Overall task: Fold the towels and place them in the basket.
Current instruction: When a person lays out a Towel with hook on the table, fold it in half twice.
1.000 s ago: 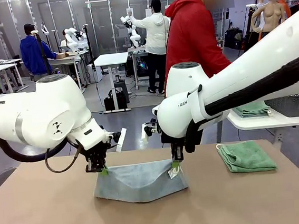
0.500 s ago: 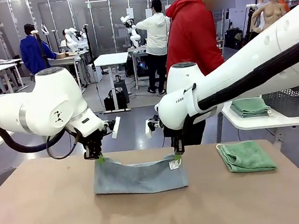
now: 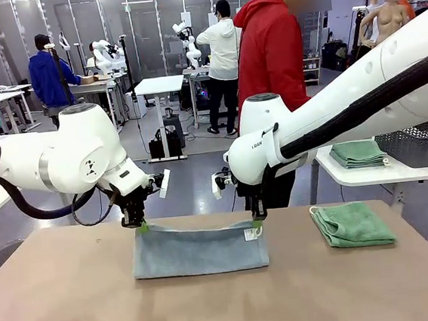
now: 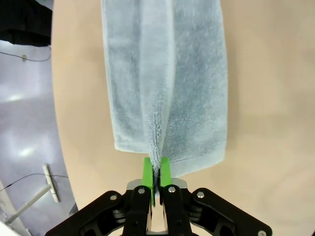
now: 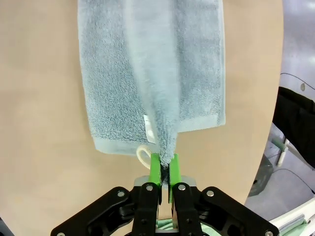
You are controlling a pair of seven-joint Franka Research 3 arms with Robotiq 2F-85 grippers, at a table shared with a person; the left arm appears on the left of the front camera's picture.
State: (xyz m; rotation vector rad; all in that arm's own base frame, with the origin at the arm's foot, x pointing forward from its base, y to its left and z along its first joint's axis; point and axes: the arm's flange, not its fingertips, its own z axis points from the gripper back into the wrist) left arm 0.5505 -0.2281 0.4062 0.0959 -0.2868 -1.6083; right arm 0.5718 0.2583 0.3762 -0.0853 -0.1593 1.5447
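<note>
On the table (image 3: 62,312), the grey-blue towel (image 3: 200,249) is pinched at two corners.
The towel lies near the middle, its far edge raised a little. The mint green towel (image 3: 351,224) lies folded to the right of it, well apart. The left gripper (image 3: 141,227) has its green pads pressed together on the far left corner; the right gripper (image 3: 258,221) likewise pinches the far right corner, just beside the small white tag (image 3: 251,234).

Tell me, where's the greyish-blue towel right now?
In the front view the grey-blue towel sits in the middle of the table, its far corners pinched by the left gripper and the right gripper, with a folded green towel lying to its right.
</note>
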